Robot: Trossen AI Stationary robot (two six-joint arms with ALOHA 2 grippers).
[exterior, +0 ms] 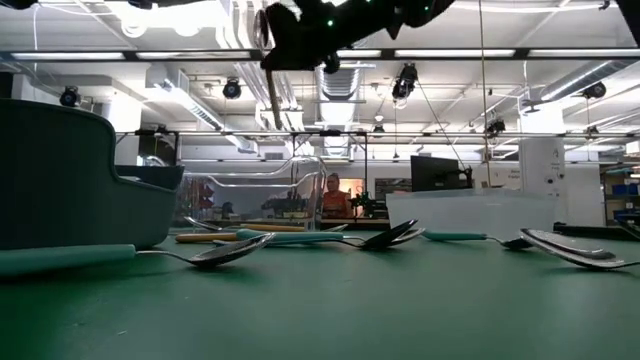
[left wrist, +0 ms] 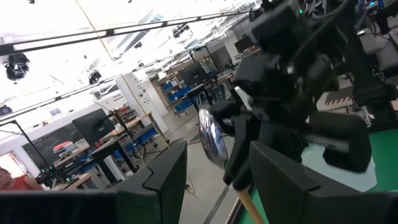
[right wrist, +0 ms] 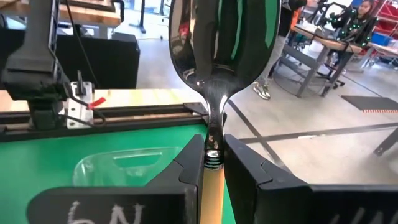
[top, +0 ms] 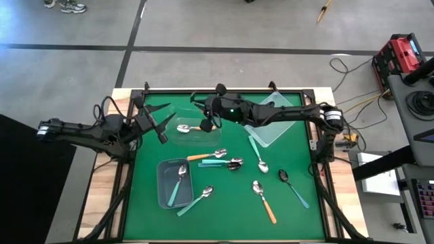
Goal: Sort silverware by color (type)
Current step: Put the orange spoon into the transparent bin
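Handle of the held spoon [right wrist: 210,180] visible between the right gripper [right wrist: 209,163] fingers, running off the wrist picture's lower edge; bowl top cut by the upper edge. In the low view, grey bin [exterior: 60,180] cut by the left edge, one teal handle [exterior: 60,258] likewise. Left gripper [left wrist: 214,177] fingertips in full view. Distant person [exterior: 331,196] too small to make out.

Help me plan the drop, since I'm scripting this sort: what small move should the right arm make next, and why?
Probably lower and open. The right end effector is shut on an orange-handled spoon, hanging above the clear bin, which already holds one spoon with an orange handle. Dropping from up there might bounce it out. The left end effector waits open beside that bin.
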